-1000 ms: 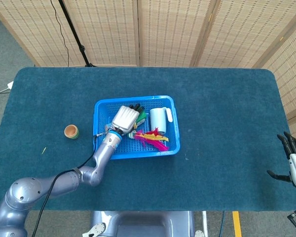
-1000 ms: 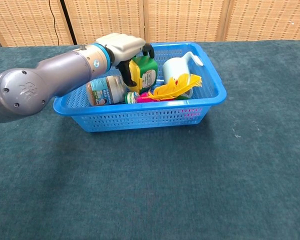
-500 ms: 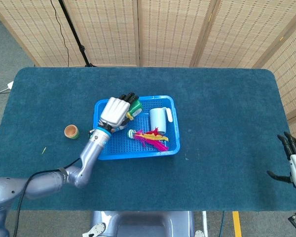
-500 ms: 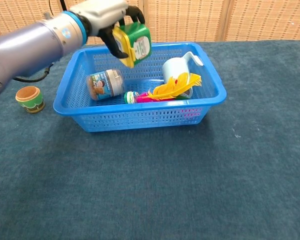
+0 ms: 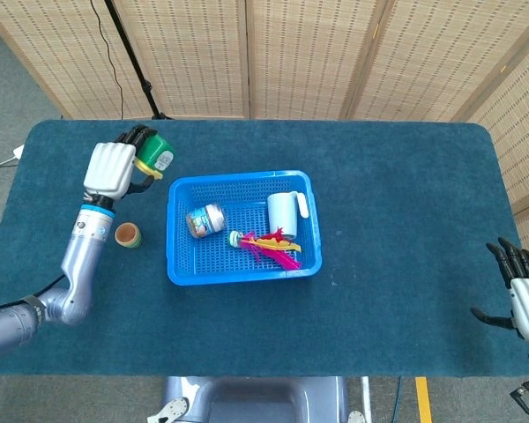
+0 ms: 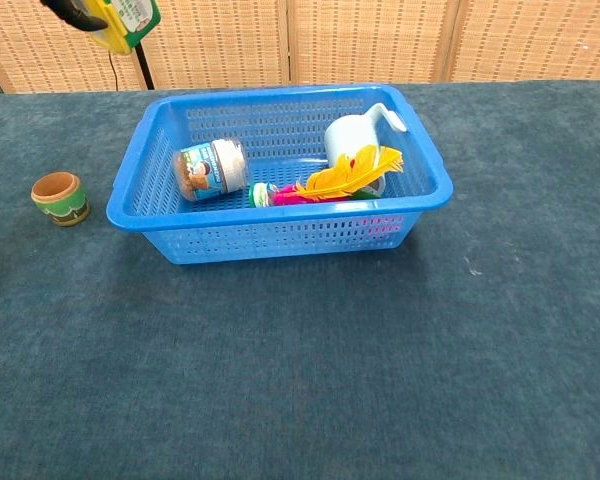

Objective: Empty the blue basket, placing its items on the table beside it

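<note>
A: Where is the left robot hand (image 5: 111, 167)?
B: Raised over the counter (image 5: 397, 211), out to the left of the blue basket (image 5: 178, 264) and clear of it. It grips a green bottle (image 5: 155, 152) with a yellow base; the fingers are wrapped round it. In the chest view only the bottle's lower part shows at the top left corner.

A: And what lies in the basket?
B: A small jar (image 5: 204, 219) on its side in the left half, a white cup (image 5: 283, 211) with its handle toward the right wall, and a feather toy (image 5: 273, 244) with yellow and pink plumes lying in front of the cup, near the front wall.

A: Anything on the counter itself?
B: A little brown pot (image 5: 128, 235) with a green band stands just left of the basket, below the left robot hand and apart from it.

A: The right robot hand (image 5: 522, 298)?
B: At the far right edge, well apart from the basket, fingers spread, holding nothing
</note>
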You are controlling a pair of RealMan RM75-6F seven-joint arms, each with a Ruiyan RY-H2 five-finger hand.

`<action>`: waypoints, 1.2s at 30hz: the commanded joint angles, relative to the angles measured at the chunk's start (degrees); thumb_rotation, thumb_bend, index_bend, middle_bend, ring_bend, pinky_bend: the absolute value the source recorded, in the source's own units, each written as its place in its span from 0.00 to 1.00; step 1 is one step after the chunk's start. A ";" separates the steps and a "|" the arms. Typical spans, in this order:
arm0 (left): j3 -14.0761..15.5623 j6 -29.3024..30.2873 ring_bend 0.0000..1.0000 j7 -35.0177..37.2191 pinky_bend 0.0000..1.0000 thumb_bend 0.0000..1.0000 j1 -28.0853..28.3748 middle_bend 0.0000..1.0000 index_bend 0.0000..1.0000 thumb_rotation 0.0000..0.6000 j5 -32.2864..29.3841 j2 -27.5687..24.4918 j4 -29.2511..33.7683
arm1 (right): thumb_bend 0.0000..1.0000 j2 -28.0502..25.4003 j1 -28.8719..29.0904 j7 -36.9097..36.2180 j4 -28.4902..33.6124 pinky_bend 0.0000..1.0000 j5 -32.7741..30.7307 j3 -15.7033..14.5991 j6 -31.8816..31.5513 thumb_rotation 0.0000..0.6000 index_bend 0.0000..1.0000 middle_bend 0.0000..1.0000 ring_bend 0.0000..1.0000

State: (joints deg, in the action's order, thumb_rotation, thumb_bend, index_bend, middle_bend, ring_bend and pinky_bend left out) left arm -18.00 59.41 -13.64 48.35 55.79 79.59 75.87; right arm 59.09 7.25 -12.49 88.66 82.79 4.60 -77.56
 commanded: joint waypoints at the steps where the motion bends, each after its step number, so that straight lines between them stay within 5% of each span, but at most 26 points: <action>1: 3.08 -6.06 0.43 6.82 0.59 0.45 -2.87 0.37 0.46 1.00 -1.17 2.07 -8.46 | 0.00 -0.16 0.37 -0.55 0.21 0.00 0.64 -0.52 0.94 1.00 0.00 0.00 0.00; 5: 4.25 -8.72 0.38 11.90 0.58 0.45 -3.25 0.33 0.41 1.00 0.99 6.12 -16.31 | 0.00 0.15 0.75 -0.18 0.12 0.00 0.56 -0.73 1.78 1.00 0.00 0.00 0.00; 7: 4.61 -9.90 0.22 13.29 0.52 0.42 -3.23 0.17 0.28 1.00 1.66 7.44 -18.65 | 0.00 0.30 0.94 0.03 0.03 0.00 0.50 -0.79 2.17 1.00 0.00 0.00 0.00; 10: 5.25 -14.30 0.00 14.44 0.27 0.28 -2.64 0.00 0.01 1.00 1.88 8.14 -20.19 | 0.00 0.50 1.23 0.49 0.05 0.00 0.46 -0.88 2.65 1.00 0.00 0.00 0.00; 14: 6.13 -20.73 0.00 14.83 0.02 0.15 -1.78 0.00 0.00 1.00 1.87 5.23 -17.07 | 0.00 0.54 1.27 0.79 0.24 0.00 0.52 -0.92 2.55 1.00 0.00 0.00 0.00; 20: 5.25 -17.81 0.00 18.01 0.00 0.12 -3.31 0.00 0.00 1.00 6.65 -1.31 -7.18 | 0.00 0.18 0.94 0.55 0.83 0.00 0.93 -1.09 1.75 1.00 0.00 0.00 0.00; 27: 3.88 -9.84 0.00 18.14 0.00 0.12 -4.74 0.00 0.00 1.00 16.18 -10.83 13.67 | 0.00 -0.50 0.52 -0.72 1.20 0.00 1.49 -1.07 0.53 1.00 0.00 0.00 0.00; 32: 3.65 -11.20 0.00 9.60 0.00 0.12 -1.85 0.00 0.00 1.00 12.51 -9.95 19.92 | 0.00 -0.83 0.41 -1.83 0.89 0.00 1.52 -1.04 0.32 1.00 0.00 0.00 0.00; 36: 3.68 -13.16 0.00 1.22 0.01 0.12 2.29 0.00 0.00 1.00 3.50 -4.94 19.69 | 0.00 -1.08 0.35 -2.65 0.67 0.00 1.59 -1.08 0.26 1.00 0.00 0.00 0.00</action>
State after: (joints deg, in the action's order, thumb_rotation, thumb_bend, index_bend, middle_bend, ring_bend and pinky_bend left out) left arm -14.13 47.24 -6.44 47.30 65.54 71.58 94.83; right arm 58.05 7.62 -15.09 89.38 84.36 3.54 -77.29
